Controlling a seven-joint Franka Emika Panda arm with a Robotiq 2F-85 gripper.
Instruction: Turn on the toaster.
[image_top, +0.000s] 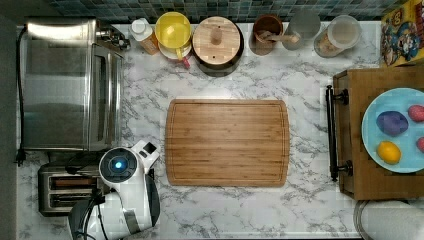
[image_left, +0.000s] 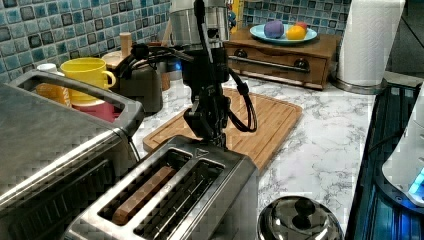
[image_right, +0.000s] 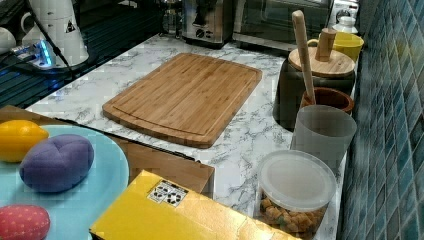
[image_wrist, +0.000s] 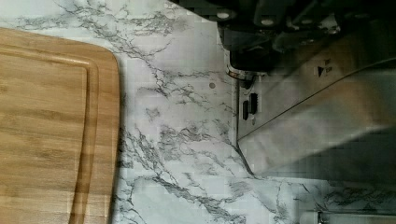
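Note:
The toaster (image_top: 62, 189) is a small brushed-steel box at the top view's lower left, on the marble counter in front of the toaster oven. In the left view the toaster (image_left: 175, 195) has two long slots, with brown bread (image_left: 142, 195) in the left one. My gripper (image_left: 216, 139) points down at the toaster's far end, its tip at the top edge, fingers together with nothing between them. The white arm (image_top: 125, 190) covers that end in the top view. The wrist view shows the toaster's steel end face (image_wrist: 317, 121) and small black controls (image_wrist: 249, 106).
A large toaster oven (image_top: 65, 85) stands beside the toaster. A bamboo cutting board (image_top: 227, 142) lies mid-counter. Mug (image_top: 173, 30), lidded pot (image_top: 217, 42) and jars line the tiled wall. A wooden drawer box (image_top: 350, 165) carries a blue plate. A steel lid (image_left: 300, 220) lies near the toaster.

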